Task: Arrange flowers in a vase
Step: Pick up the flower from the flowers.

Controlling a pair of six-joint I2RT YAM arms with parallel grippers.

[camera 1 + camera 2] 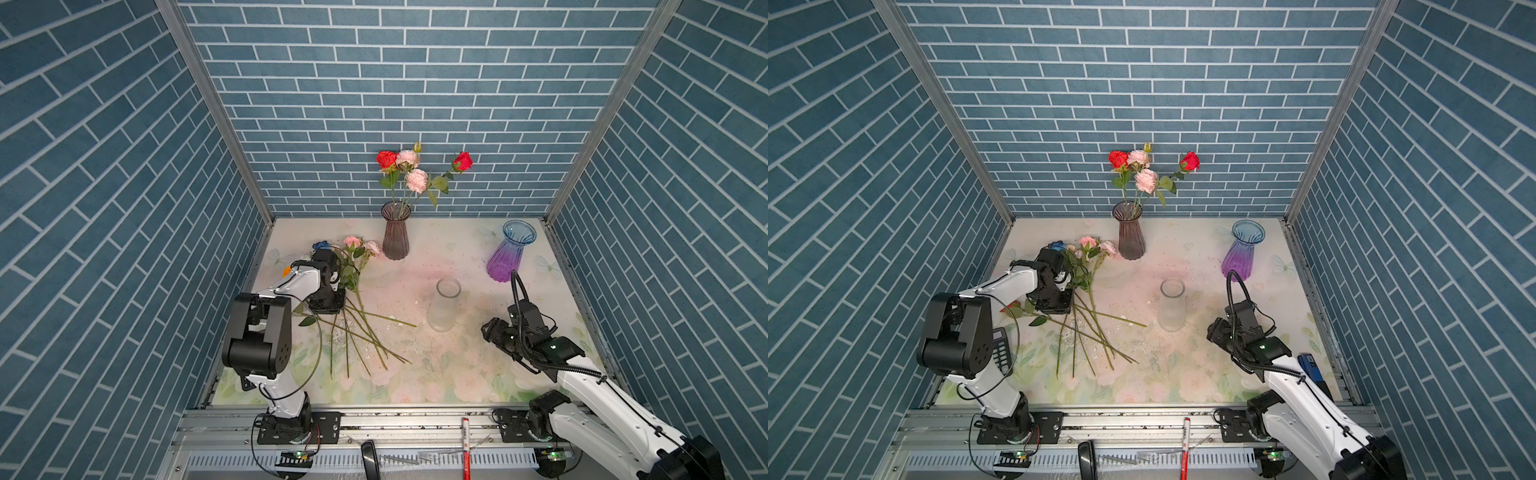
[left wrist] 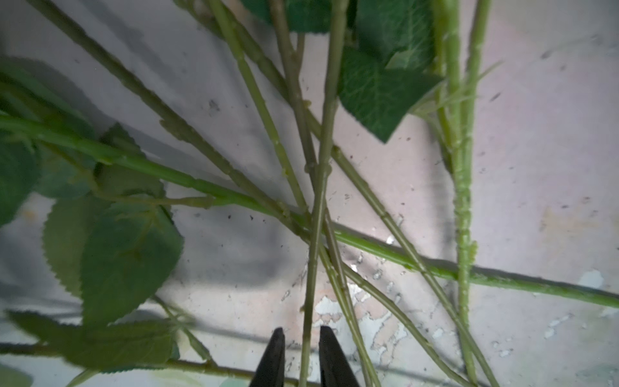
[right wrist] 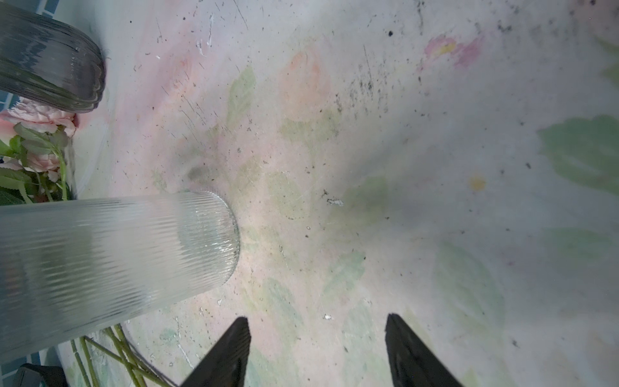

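Stems of the loose flowers (image 1: 358, 320) are seen fanned and crossed on the mat (image 1: 436, 370), left side, next to the left arm (image 1: 297, 284). Their heads are largely covered by that arm. A blue bloom (image 1: 321, 246) is half hidden behind the wrist, pink blooms (image 1: 352, 241) are left showing, and a reddish bit (image 1: 1014, 310) beside the elbow cannot be made out. A calculator (image 1: 1000, 351) is mostly blocked by the same arm.

The left gripper (image 2: 302, 332) is hidden under the wrist in both top views. In the left wrist view only its black pointed fingertips (image 2: 274, 358) are shown, the rest cut off. They are held narrowly apart with one thin stem (image 2: 311, 288) between them, and a gap is seen on either side. No contact is visible.

Leaves (image 2: 127, 254) are saw-edged, veined and cloth-like. Stems are thin and knobbly.

The right gripper (image 3: 316, 320) is spread wide over bare mat, nothing between its fingers, near the clear vase (image 3: 117, 254). That vase is a ribbed glass cylinder, upright, cut off at the frame edge in the right wrist view.

A dark vase (image 1: 395, 237), fluted smoky glass with a pinched waist, is stood by the back wall with red and pink flowers (image 1: 417, 179) in it. A blue-to-purple vase (image 1: 509, 253), fluted with a flared lip, is stood at back right. The mat is printed with pale flowers, scuffed and flaked.
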